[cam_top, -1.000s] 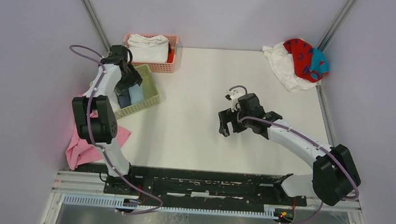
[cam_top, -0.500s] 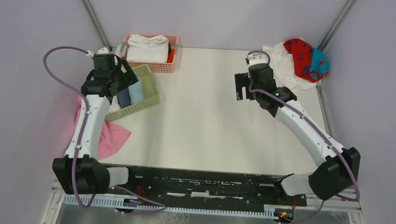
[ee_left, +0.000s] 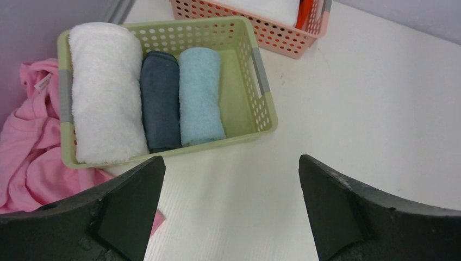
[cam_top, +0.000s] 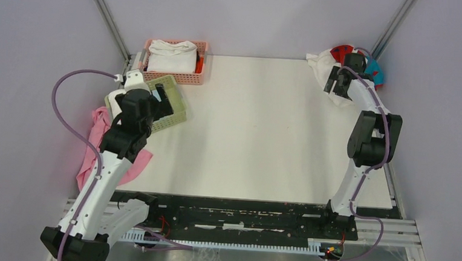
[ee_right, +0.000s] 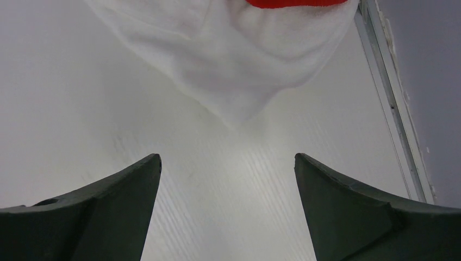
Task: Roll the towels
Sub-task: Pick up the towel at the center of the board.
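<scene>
Jaws gape wide on both: left gripper [ee_left: 229,160] near the green plastic basket [ee_left: 269,117], right gripper [ee_right: 228,157] by the soft white towel [ee_right: 234,60].

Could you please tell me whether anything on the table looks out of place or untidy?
Yes: a pink cloth lies crumpled at the table's left edge beside the green basket, and a white towel with a red towel on it sits heaped, unrolled, in the far right corner.

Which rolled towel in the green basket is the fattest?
The white roll, at the end of the basket beside the pink cloth; the dark blue roll and light blue roll are thinner.
</scene>
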You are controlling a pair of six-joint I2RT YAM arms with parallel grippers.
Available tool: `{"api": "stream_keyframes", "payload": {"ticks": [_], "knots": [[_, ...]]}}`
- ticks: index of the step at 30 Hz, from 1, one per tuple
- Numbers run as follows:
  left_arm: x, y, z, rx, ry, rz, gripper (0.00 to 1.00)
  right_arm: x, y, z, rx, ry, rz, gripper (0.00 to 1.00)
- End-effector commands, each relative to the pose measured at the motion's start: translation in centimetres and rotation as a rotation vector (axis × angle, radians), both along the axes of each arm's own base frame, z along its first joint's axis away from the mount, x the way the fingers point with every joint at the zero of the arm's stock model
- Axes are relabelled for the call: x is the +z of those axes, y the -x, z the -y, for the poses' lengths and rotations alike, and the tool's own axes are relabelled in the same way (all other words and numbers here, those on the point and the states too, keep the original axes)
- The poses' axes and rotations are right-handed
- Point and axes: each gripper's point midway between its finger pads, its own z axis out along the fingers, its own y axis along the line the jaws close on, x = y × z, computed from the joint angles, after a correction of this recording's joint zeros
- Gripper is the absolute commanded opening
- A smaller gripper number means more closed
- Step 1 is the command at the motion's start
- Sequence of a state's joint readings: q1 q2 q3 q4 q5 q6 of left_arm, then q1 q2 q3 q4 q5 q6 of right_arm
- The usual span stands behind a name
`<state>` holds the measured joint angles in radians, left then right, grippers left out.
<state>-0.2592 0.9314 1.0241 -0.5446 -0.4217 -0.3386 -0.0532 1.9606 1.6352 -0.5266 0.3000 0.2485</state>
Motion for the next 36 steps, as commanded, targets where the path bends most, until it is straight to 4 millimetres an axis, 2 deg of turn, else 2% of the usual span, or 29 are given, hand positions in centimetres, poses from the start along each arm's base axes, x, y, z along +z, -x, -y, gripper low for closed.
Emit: {"api": "stream_keyframes", "payload": {"ticks": [1,6,9,12,14,16,18,19,21,22,23,24,25,27,28,30,31,33,34,36], "knots": [[1.6,-0.2,-2.1,0.088,-0.062,0.114,0.99,-0.1,-4.4,1.9,-0.029,-0.093,0.090,1.00],[0.4,-0.8,-1.3,0.043,-0.063,0.104,0.99,-4.8,-6.4,4.1,-0.081,-0.142,0.023,0.98],[-0.4,-1.0,-1.3,0.045,-0.076,0.078,1.00,-7.3,-7.1,4.4,-0.076,-0.164,-0.003,0.95],[-0.8,-1.0,-1.4,0.047,-0.082,0.067,1.00,-8.7,-7.6,4.2,-0.047,-0.179,-0.021,0.89],[-0.9,-1.2,-1.3,0.042,-0.082,0.063,0.99,-9.4,-7.9,3.6,-0.019,-0.210,-0.032,0.79],[-1.0,-1.2,-1.3,0.041,-0.082,0.059,1.00,-9.4,-8.3,3.1,0.008,-0.235,-0.034,0.63],[-1.1,-1.2,-1.2,0.039,-0.081,0.058,1.00,-8.6,-8.8,2.5,0.034,-0.257,-0.017,0.40],[-1.0,-1.2,-1.3,0.041,-0.081,0.060,1.00,-7.5,-9.2,2.2,0.050,-0.267,0.004,0.24],[-1.0,-1.2,-1.2,0.040,-0.080,0.060,1.00,-3.8,-10.4,1.9,0.085,-0.271,0.073,0.06],[-1.0,-1.2,-1.2,0.039,-0.080,0.061,1.00,-1.3,-11.1,1.7,0.107,-0.270,0.122,0.01],[-1.0,-1.2,-1.2,0.036,-0.078,0.062,1.00,1.7,-11.7,1.6,0.123,-0.259,0.181,0.01],[-1.0,-1.1,-1.1,0.034,-0.077,0.065,1.00,5.1,-12.3,1.7,0.142,-0.244,0.250,0.00],[-0.9,-1.1,-1.2,0.034,-0.076,0.067,1.00,9.3,-12.9,1.7,0.162,-0.219,0.338,0.01],[-0.8,-1.1,-1.1,0.033,-0.074,0.072,0.99,17.2,-12.8,1.5,0.203,-0.175,0.500,0.01],[-0.8,-1.0,-1.1,0.032,-0.073,0.074,0.99,20.1,-12.8,1.3,0.225,-0.160,0.567,0.01],[-0.7,-1.0,-1.1,0.031,-0.071,0.079,0.99,26.5,-11.7,0.3,0.286,-0.145,0.722,0.01],[-0.6,-0.9,-1.1,0.029,-0.069,0.081,0.99,30.6,-10.3,-0.5,0.324,-0.135,0.816,0.00],[-0.5,-0.9,-0.9,0.018,-0.063,0.088,0.99,35.9,-8.3,-2.1,0.394,-0.134,0.977,0.00],[-0.4,-0.8,-0.8,0.009,-0.058,0.091,0.99,37.4,-7.2,-3.1,0.430,-0.148,1.014,0.00],[-0.3,-0.9,-0.2,-0.019,-0.043,0.099,0.99,39.0,-5.2,-5.0,0.496,-0.183,1.031,0.01]]}}
